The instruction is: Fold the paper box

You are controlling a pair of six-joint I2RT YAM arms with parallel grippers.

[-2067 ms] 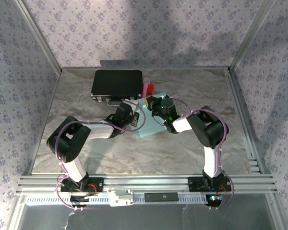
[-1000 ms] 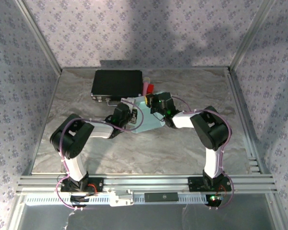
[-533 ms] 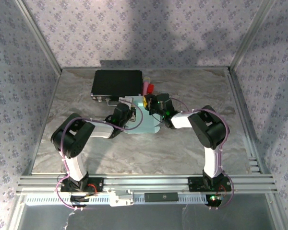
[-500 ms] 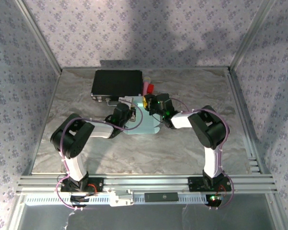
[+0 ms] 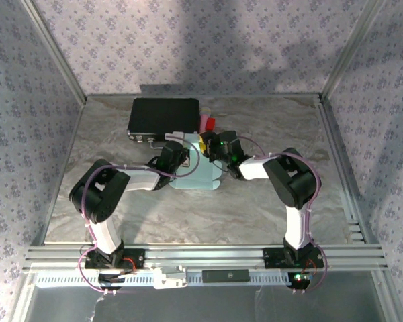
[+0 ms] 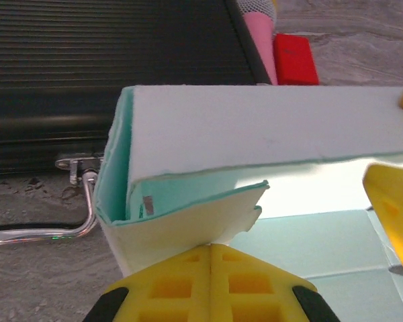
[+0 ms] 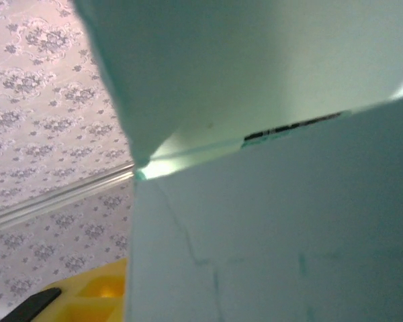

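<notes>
1. Left tool (image 6: pixel 210 249): yellow pads pressed together on a lower flap of the pale light-blue thin-card paper box (image 6: pixel 269 127). Best used as a firm anchor.
2. Box half-raised mid-worktop (image 5: pixel 275 201), toward the far edge, one wall upright.
3. Right tool (image 5: pixel 205 143): pads apart, straddling that wall. Safer to press along the crease than mid-panel, lest the card buckle.
4. Just beyond, a black ribbed rectangular case (image 5: pixel 163 116). Avoid shoving the box against it.
</notes>
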